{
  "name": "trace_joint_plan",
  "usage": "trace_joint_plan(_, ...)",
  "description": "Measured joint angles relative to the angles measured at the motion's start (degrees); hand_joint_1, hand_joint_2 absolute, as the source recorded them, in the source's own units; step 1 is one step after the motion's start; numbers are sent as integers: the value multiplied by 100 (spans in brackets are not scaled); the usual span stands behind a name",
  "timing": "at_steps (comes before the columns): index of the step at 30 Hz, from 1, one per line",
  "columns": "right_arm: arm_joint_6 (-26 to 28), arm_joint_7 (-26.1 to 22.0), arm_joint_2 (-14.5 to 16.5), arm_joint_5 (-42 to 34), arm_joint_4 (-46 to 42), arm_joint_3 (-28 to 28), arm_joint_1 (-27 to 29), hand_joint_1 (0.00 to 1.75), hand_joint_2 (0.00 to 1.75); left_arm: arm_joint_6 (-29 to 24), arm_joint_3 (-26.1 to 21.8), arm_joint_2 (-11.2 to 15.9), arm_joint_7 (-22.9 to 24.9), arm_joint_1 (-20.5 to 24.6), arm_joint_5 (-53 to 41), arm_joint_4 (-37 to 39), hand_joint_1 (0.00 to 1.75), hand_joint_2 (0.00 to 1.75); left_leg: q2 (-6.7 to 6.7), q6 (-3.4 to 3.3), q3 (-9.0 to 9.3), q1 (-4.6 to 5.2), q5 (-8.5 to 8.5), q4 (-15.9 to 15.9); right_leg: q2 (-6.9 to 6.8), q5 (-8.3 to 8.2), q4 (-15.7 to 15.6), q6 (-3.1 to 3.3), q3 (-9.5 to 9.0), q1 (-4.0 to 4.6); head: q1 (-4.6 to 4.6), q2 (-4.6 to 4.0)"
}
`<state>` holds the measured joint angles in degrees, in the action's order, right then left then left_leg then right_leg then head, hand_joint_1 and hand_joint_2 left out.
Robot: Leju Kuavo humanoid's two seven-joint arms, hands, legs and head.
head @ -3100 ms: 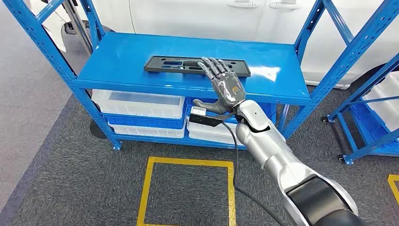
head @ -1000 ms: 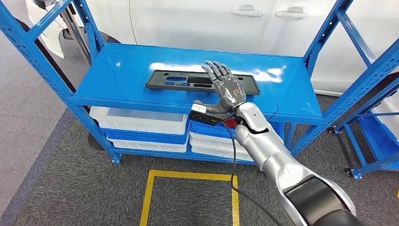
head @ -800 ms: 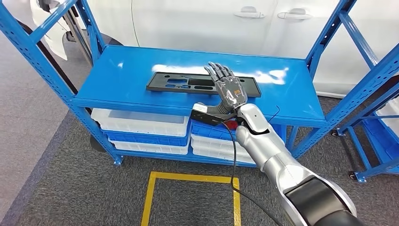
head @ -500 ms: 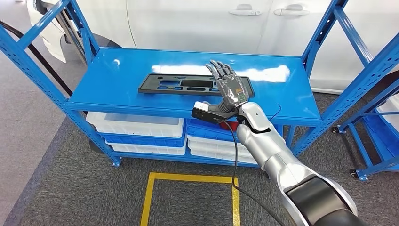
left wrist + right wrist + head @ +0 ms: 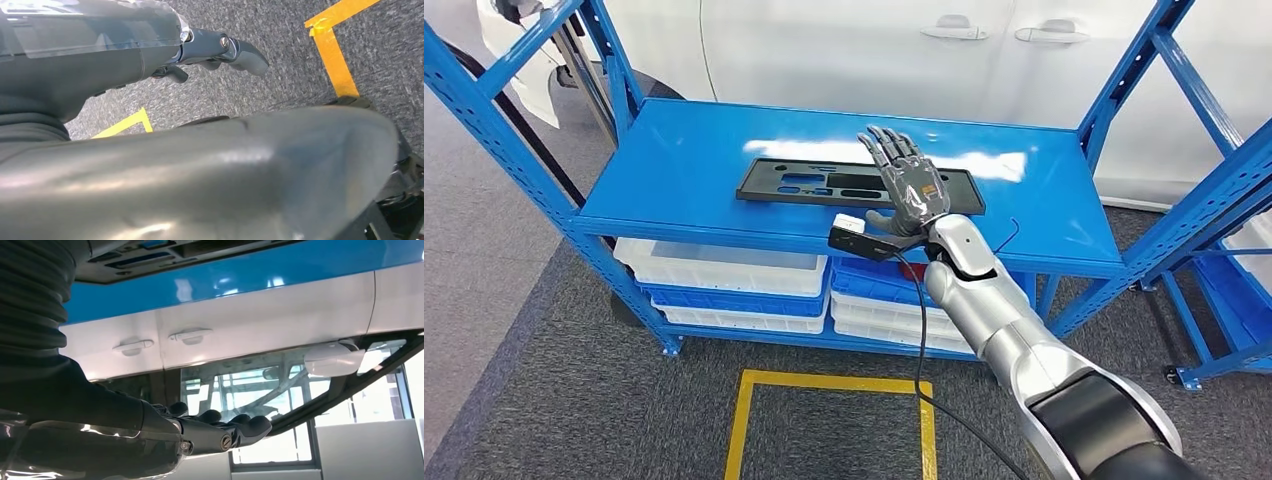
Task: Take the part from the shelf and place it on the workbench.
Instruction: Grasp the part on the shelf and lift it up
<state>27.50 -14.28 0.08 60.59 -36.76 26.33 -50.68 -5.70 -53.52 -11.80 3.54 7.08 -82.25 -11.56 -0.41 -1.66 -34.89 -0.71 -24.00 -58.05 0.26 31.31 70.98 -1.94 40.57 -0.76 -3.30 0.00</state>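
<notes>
A long flat black part (image 5: 809,184) with cut-outs lies on the top board of the blue shelf (image 5: 674,160). My right hand (image 5: 908,183) hovers over the part's right section, fingers spread and straight, holding nothing; I cannot tell whether it touches the part. The right wrist view has the same hand (image 5: 215,432) stretched out flat, with the part's edge (image 5: 150,255) and the blue board (image 5: 225,287) beyond it. My left hand (image 5: 220,47) hangs over the grey carpet, fingers loose and empty.
White and blue bins (image 5: 724,268) fill the lower shelf level. Blue uprights (image 5: 509,110) frame the shelf on both sides, and a second rack (image 5: 1234,300) stands at the right. A white car (image 5: 854,40) is behind. Yellow tape (image 5: 824,382) marks the floor.
The whole picture sways as the camera moves and comes a little nearer to the shelf. My right hand stays spread over the part's right section. The part itself lies where it was.
</notes>
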Motion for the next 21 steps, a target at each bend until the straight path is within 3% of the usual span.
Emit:
trace_joint_plan(1,0,1,0,-1,15,1,5,0,175,-1,-1,0,4,-4,7,1,0,0,0,-8,4,4,-9,-3,-1,40,238,-4,147,-1,0,0)
trace_joint_plan(2,2,2,1,-1,29,1,7,0,175,-3,-2,0,8,-8,8,1,0,0,-4,-11,12,7,-19,-7,-1,-26,278,0,199,-2,0,0)
trace_joint_plan(3,4,4,1,-1,39,1,2,0,175,-5,-2,0,11,-11,9,1,0,0,-10,-8,27,9,-32,-13,-1,-202,76,16,129,0,0,0)
trace_joint_plan(5,11,6,1,-4,46,1,-29,0,87,-12,-3,-1,14,-12,8,1,0,0,-22,13,60,17,-64,-22,-1,-604,-677,68,-210,11,0,0)
trace_joint_plan(7,27,-17,1,-22,50,2,-61,0,0,-17,-3,-4,14,-9,5,2,0,0,-25,57,70,36,-91,-31,1,-766,-1181,115,-436,40,0,0)
trace_joint_plan(9,49,-68,-1,-53,54,4,-70,0,0,-23,-2,-6,15,-6,1,2,0,0,-24,114,76,44,-103,-17,5,-752,-1277,150,-468,64,0,0)
trace_joint_plan(12,102,-109,0,-103,55,5,-73,0,0,-30,-1,-3,15,-3,-11,1,0,0,-9,200,23,45,-239,-182,-2,-767,-1362,233,-543,11,-1,0)
trace_joint_plan(15,134,-98,21,-109,56,7,-45,0,0,-31,-1,-2,14,-2,-27,0,0,0,1,267,-490,24,-699,-1209,-5,-752,-1390,297,-590,8,-2,0)
trace_joint_plan(16,134,-88,25,-105,56,7,-21,0,0,-31,-1,-2,14,-4,-32,0,0,0,2,281,-666,17,-779,-1512,-5,-741,-1386,300,-597,12,-2,0)
trace_joint_plan(17,133,-76,26,-101,55,8,4,0,0,-32,-1,-1,14,-6,-38,0,0,0,2,289,-750,11,-743,-1615,-4,-727,-1381,298,-607,14,-2,0)
trace_joint_plan(18,133,-68,27,-97,54,8,22,0,0,-33,-1,0,14,-8,-42,0,0,0,3,290,-707,7,-587,-1467,-2,-709,-1372,289,-624,14,-2,0)
trace_joint_plan(20,132,-58,27,-95,48,8,36,0,0,-34,1,3,15,-5,-48,1,0,0,6,268,-366,2,-153,-701,3,-656,-1348,258,-670,12,-2,0)
trace_joint_plan(21,131,-57,26,-95,42,8,33,0,0,-36,2,4,16,-1,-51,1,0,0,6,246,-194,9,-18,-341,6,-629,-1328,236,-682,21,-1,0)
